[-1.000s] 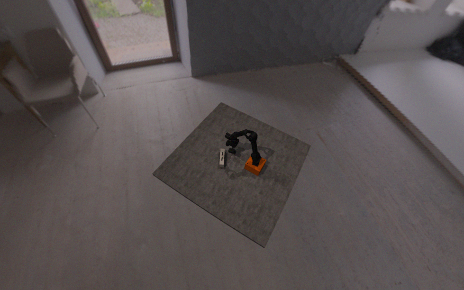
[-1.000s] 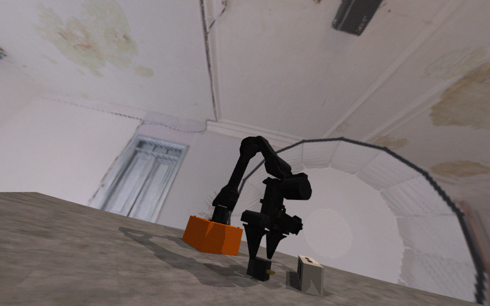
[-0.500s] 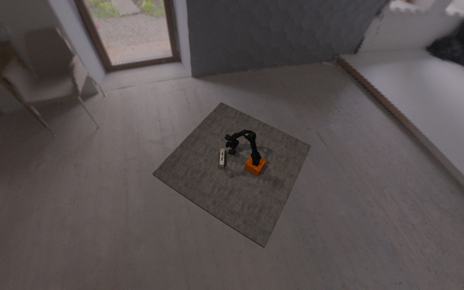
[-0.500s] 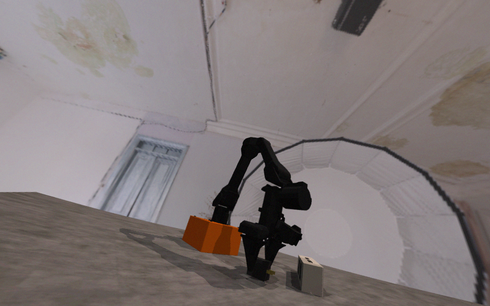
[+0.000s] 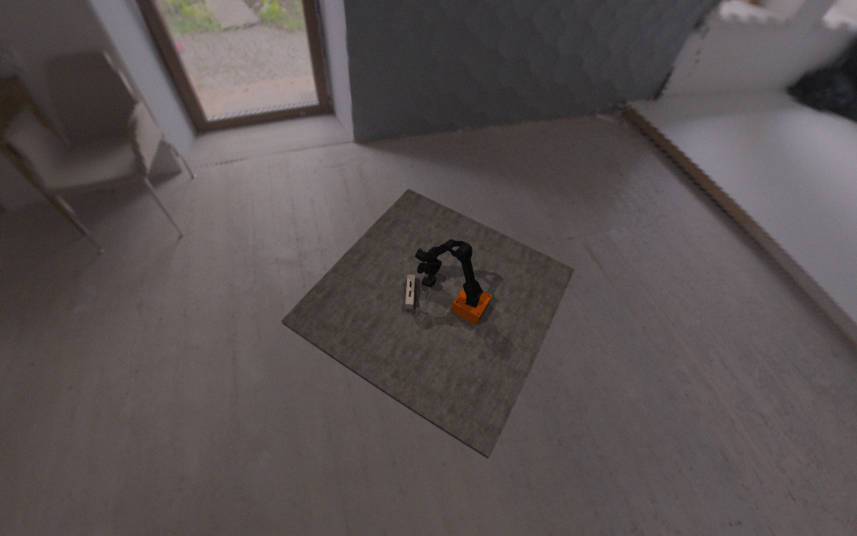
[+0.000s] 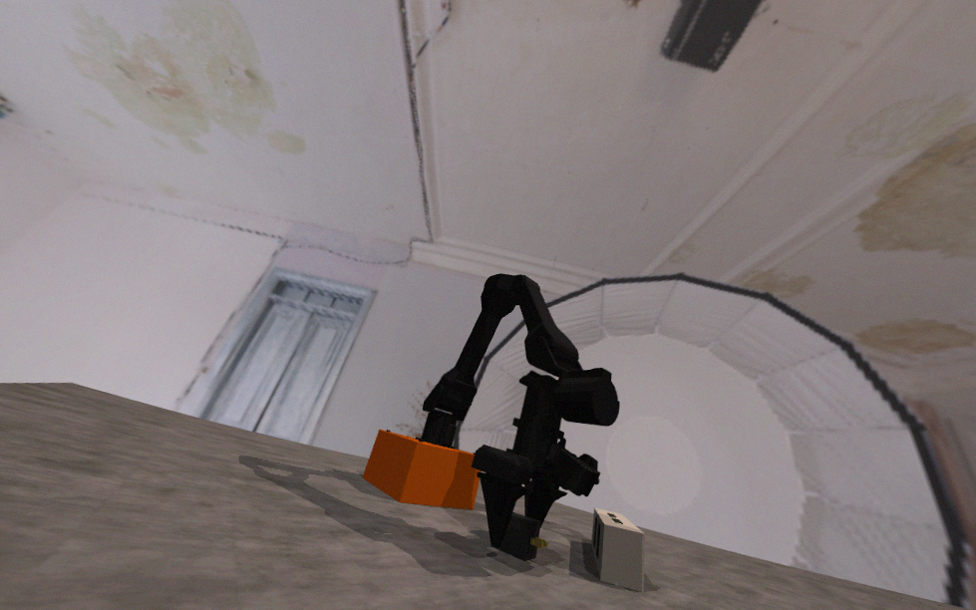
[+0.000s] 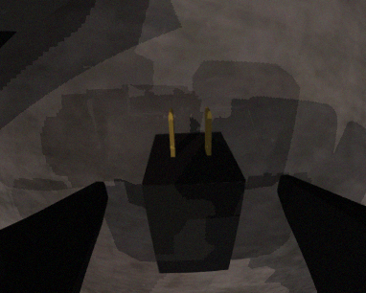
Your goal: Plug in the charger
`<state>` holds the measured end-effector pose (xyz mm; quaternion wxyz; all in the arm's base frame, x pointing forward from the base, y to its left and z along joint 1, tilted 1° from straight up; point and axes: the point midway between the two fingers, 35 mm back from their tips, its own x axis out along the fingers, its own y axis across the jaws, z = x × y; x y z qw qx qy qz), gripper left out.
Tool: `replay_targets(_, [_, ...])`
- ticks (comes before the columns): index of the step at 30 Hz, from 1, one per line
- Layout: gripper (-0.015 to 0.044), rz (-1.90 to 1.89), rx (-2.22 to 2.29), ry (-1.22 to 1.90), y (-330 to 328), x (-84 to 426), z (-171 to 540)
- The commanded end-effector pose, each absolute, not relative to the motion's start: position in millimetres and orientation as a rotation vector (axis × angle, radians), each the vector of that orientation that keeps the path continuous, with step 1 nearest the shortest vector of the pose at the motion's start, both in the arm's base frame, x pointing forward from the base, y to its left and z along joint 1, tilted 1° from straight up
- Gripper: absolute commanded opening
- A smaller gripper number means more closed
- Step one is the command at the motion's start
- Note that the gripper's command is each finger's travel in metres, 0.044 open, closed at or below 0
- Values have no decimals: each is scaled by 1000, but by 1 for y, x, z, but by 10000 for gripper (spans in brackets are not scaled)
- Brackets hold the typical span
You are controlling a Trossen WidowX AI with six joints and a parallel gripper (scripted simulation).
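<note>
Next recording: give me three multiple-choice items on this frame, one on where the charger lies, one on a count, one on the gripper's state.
1. Where is the charger?
A. plugged into the power strip
B. lying on the mat between the open fingers
C. on top of the orange base

2. How many prongs show on the charger?
A. one
B. two
C. three

3. What state is the gripper in?
A. open, straddling the charger
B. shut on the charger
C. shut on nothing

Answers:
1 B: the wrist view shows it on the mat with a finger at each side, apart from the power strip.
2 B: two brass prongs.
3 A: gaps show on both sides of the charger.
</note>
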<state>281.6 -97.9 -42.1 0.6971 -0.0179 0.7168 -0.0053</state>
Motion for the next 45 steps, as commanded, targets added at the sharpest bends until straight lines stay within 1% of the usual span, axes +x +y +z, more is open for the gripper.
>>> replay_targets(1, [361,-12,-40,1598,-98,282,-42])
replay_targets(10, [125,-12,-40,1598,-98,282,-42])
replay_targets(16, [85,-12,-40,1598,-98,282,-42])
replay_targets(19, [6,-11,-40,1599,-98,282,-38])
replay_targets(33, [0,-2,-39,1606,-95,270,11])
replay_targets(45, [0,28,-70,1606,-79,269,6])
